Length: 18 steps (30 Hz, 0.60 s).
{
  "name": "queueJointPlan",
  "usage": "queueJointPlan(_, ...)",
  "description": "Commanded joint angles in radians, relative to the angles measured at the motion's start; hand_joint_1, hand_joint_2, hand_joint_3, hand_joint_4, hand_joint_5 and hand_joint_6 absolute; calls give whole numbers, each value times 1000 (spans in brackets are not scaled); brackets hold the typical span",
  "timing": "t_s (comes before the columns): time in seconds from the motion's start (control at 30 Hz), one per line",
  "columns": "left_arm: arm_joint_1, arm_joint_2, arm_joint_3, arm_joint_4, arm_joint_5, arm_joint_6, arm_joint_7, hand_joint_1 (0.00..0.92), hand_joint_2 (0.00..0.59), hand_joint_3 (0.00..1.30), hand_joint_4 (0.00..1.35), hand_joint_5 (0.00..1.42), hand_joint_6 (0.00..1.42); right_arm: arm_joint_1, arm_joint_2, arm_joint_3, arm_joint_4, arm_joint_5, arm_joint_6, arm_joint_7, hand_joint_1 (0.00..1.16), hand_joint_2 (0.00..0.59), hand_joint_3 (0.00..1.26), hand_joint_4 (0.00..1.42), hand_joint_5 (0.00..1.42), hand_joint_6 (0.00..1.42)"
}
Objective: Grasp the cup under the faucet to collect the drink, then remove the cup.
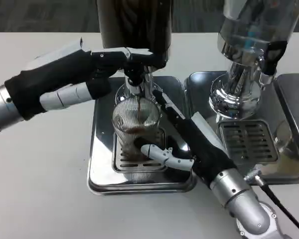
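Observation:
A clear ribbed glass cup [136, 130] stands on the drip grate [138, 168] of the left drink dispenser, right under its faucet [135, 85]. A thin brown stream falls from the faucet into the cup, and brown liquid lies at its bottom. My right hand [182, 142] is held open at the cup from the right, thumb across its lower front. My left hand [97, 72] reaches in from the left and presses on the faucet's tap lever [139, 55] above the cup.
The left dispenser's steel tray [100, 172] and dark tank [134, 22] stand mid-table. A second dispenser [249, 59] with its own tray and grate [246, 142] stands to the right. A black cable [284, 209] runs off at the lower right. Bare white table lies left and front.

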Motion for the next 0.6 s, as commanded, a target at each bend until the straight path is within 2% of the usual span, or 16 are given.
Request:
queueJointPlan(0.03, 11, 24, 11, 24, 12, 0, 1, 0, 83, 250, 115, 100, 105, -9, 4, 4, 9, 4, -19, 1, 617, 229, 0, 0, 0, 18)
queueJointPlan(0.17, 9, 25, 26, 29, -8, 31, -4, 0, 83, 250, 119, 103, 105, 5, 8, 6, -5, 3, -23, -7, 616, 229, 0, 0, 0, 18)
queueJointPlan(0.43, -32, -3, 58, 66, -99, 178, -23, 0, 87, 250, 122, 110, 108, 21, 2, 5, -41, 3, -14, -9, 616, 230, 0, 0, 0, 18)
queueJointPlan(0.6, -55, -15, 81, 82, -118, 225, -37, 0, 85, 250, 122, 111, 113, 27, 5, 6, -45, 0, -12, -12, 616, 230, 0, 0, 0, 18)
